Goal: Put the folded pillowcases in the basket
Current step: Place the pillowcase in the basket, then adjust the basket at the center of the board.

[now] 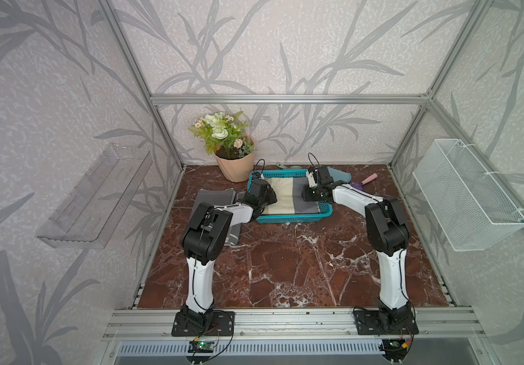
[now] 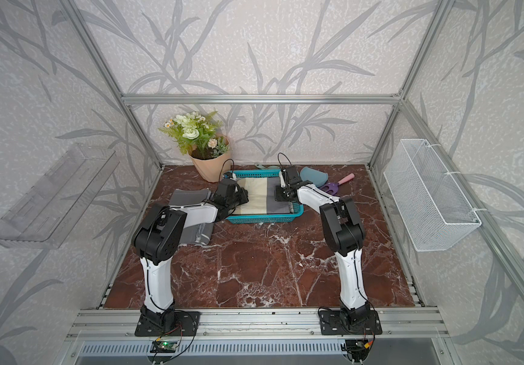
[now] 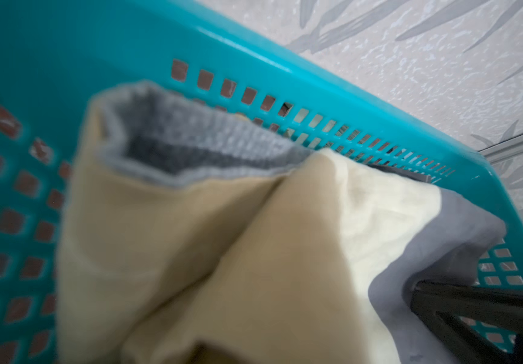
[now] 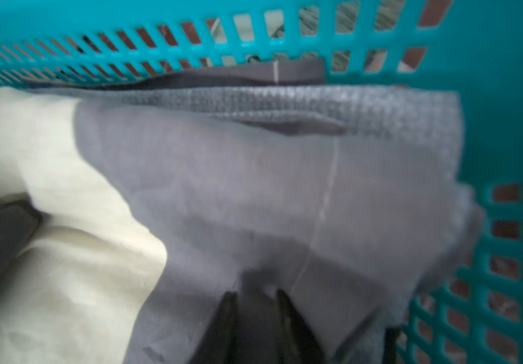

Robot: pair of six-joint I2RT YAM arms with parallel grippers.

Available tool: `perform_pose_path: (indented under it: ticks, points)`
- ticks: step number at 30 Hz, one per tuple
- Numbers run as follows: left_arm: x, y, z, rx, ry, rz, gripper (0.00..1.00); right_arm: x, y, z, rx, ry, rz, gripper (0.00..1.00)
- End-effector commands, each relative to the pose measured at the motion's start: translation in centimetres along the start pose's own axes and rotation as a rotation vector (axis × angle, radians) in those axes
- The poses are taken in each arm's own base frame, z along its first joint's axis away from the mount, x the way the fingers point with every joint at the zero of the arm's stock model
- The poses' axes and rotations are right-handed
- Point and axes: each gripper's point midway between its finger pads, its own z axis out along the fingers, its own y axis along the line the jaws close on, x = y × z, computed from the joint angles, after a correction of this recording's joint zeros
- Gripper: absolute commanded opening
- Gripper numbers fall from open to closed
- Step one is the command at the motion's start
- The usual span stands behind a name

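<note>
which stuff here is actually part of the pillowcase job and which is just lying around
Job:
- teal basket
- folded pillowcase, lying in it

Lying about:
- flower pot
- grey cloth on the table
- pink-handled trowel
- clear wall tray
- white wire basket

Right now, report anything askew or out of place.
The pillowcase is in the basket but rumpled: a ridge runs through its cream part and the grey end bunches against the wall. Nothing looks spilled or damaged.
</note>
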Motion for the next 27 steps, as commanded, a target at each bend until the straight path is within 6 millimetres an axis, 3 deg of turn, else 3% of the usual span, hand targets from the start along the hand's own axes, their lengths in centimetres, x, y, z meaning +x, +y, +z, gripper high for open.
perform_pose_path:
  ticks: [1,4,6,10,15,18,27]
  points:
    - [-3.9,-0.9,-3.6,-0.001,-0.072,0.026,0.5,-3.5,2.8,-5.2,-0.024,-0.151,-0.073,0.57]
    - [-5.6,-1.0,-6.3,-0.039,-0.107,0.053,0.66,-4.2,5.1,-8.5,-0.045,-0.217,-0.129,0.79]
    - [-5.7,0.2,-8.0,-0.108,-0.111,0.081,0.75,-4.0,6.7,-10.6,-0.084,-0.239,-0.146,0.86]
    - [-3.5,5.0,-10.7,-0.317,-0.068,0.087,1.0,-2.6,8.6,-13.0,-0.141,-0.248,-0.16,0.94]
    - [1.4,11.2,-12.8,-0.539,0.029,0.086,1.0,0.3,10.0,-15.2,-0.211,-0.23,-0.133,0.99]
    - [3.8,13.9,-13.9,-0.64,0.066,0.076,1.0,2.3,10.4,-16.1,-0.221,-0.215,-0.137,1.0]
    - [6.6,16.9,-15.5,-0.745,0.101,0.075,1.0,6.2,9.0,-17.7,-0.2,-0.196,-0.107,0.99]
